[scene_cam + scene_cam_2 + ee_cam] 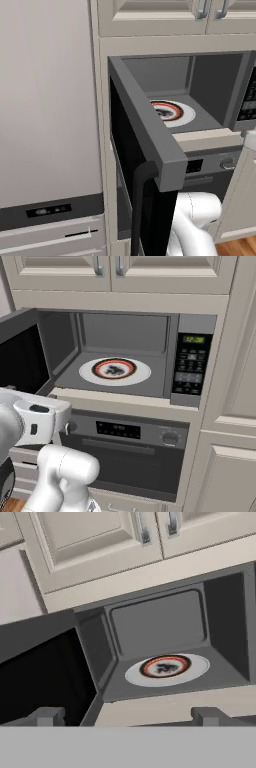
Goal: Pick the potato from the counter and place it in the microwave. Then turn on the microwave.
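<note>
Gripper (127,716) fingertips wide apart, empty, facing open microwave (125,358). Door (142,165) swung out left. White plate (115,370) inside, red-black ring.

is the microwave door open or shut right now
Open. The built-in dark grey microwave has its black glass door swung out to the left, exposing the cavity and the white plate with a red-and-black ring.

Both base views are looking forward at the open microwave (120,351) from left and right, sharing its plate (115,371), while the hand view is facing the same cavity closely from slightly above plate level.
</note>
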You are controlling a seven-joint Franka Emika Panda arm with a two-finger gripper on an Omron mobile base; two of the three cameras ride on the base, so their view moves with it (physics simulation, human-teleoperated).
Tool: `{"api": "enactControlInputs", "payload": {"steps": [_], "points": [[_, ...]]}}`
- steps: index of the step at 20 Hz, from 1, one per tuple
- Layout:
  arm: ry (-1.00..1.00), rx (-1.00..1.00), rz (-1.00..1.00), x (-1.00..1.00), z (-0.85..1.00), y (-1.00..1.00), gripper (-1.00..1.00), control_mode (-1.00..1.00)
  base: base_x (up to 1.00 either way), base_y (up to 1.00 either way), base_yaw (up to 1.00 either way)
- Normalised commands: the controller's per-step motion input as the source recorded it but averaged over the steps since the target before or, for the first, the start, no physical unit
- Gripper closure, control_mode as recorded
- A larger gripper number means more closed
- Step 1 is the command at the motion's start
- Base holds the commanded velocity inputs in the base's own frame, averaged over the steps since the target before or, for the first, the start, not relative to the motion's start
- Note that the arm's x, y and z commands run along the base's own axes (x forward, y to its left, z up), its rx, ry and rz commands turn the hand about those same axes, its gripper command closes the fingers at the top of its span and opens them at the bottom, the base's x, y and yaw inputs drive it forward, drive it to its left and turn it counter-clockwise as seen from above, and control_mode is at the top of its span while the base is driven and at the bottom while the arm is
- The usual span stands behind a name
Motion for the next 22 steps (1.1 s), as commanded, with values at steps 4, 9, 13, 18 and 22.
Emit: {"api": "enactControlInputs", "payload": {"steps": [4,9,13,18,22], "points": [[0.02,-0.07,-0.27,0.00,0.00,-0.01,-1.00,-1.00,0.00,0.00,0.00],[0.00,-0.15,-0.17,0.00,0.00,0.00,-1.00,-1.00,0.00,0.00,0.00],[0.00,-0.21,-0.10,0.00,-0.02,0.00,-1.00,-1.00,0.00,0.00,0.00],[0.03,-0.07,-0.05,0.00,0.00,-0.03,-1.00,-1.00,0.00,0.00,0.00],[0.03,-0.03,-0.01,0.00,0.00,-0.11,-1.00,-1.00,0.00,0.00,0.00]]}}
